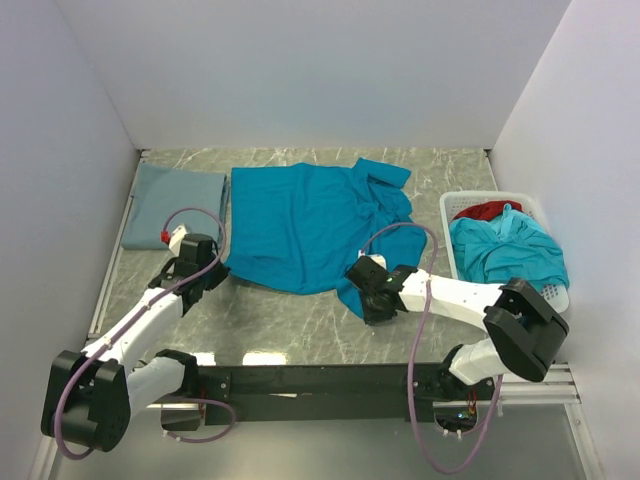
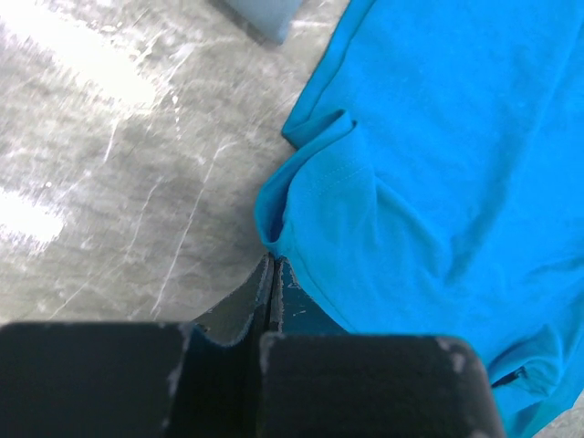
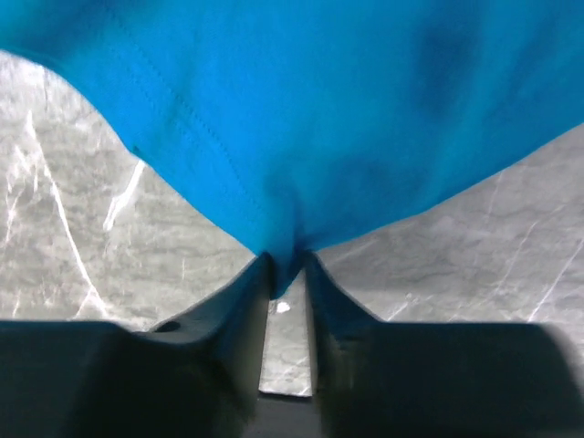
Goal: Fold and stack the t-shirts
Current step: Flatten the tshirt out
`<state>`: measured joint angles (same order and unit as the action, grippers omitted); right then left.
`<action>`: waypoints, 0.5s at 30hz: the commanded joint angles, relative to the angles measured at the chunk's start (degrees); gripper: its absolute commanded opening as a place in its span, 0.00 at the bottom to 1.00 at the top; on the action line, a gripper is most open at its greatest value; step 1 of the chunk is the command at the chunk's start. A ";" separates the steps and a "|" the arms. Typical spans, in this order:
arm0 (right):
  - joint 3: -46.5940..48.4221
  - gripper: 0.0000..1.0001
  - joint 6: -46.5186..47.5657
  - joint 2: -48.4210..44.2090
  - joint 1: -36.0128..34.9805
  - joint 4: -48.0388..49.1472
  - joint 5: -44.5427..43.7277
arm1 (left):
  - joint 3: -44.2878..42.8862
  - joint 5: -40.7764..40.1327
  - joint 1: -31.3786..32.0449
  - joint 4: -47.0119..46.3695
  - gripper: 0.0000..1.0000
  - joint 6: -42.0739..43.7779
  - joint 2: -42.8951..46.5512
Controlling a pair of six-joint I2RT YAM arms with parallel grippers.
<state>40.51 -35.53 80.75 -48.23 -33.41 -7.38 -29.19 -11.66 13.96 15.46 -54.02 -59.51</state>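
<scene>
Two grippers are both clamped on the same garment as I watch from the overhead camera. That garment is a bright teal t-shirt (image 1: 300,225), spread across the middle of the grey marble table (image 1: 290,325), mostly flat but rumpled along its right side, where a sleeve and collar bunch up. My left gripper (image 2: 272,269) sits at the shirt's near left corner; on its wrist camera the jaws are pressed tight together with the hem puckered up right at their tips, so I read it as pinching that edge. My right gripper (image 3: 287,269) is at the near right corner, and its wrist view shows cloth drawn down into a point and nipped between the two fingers, with the marble visible on either side below the fabric. A duller grey-blue t-shirt (image 1: 172,205) lies folded flat at the far left of the table, just beside the teal one and barely apart from it. At the right edge stands a white perforated basket (image 1: 447,200), holding a crumpled teal t-shirt (image 1: 505,250) with a red t-shirt (image 1: 487,210) showing at its far side.
</scene>
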 commanded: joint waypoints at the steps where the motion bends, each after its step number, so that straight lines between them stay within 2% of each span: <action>1: 1.23 0.22 -2.52 2.39 0.50 2.82 -5.43 | -0.60 0.76 0.02 -4.12 0.01 2.16 -0.61; 2: 2.28 0.13 -2.96 2.13 0.68 2.39 -7.28 | -1.21 0.94 0.02 -4.91 0.01 2.60 -0.79; 4: 3.86 0.01 -3.58 0.39 1.64 1.51 -9.58 | -2.01 0.85 0.11 -5.53 0.01 3.04 -1.75; 9: 10.01 0.00 -1.39 -6.55 5.85 0.63 -16.61 | -6.22 0.94 0.11 -7.81 0.01 4.54 -3.33; 15: 17.31 0.00 4.32 -17.27 14.38 2.47 -19.69 | -14.48 -0.55 0.02 -7.47 0.01 6.47 -2.11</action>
<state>53.30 -34.72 69.69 -36.91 -32.99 -21.45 -38.52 -11.31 13.96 11.25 -49.95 -63.24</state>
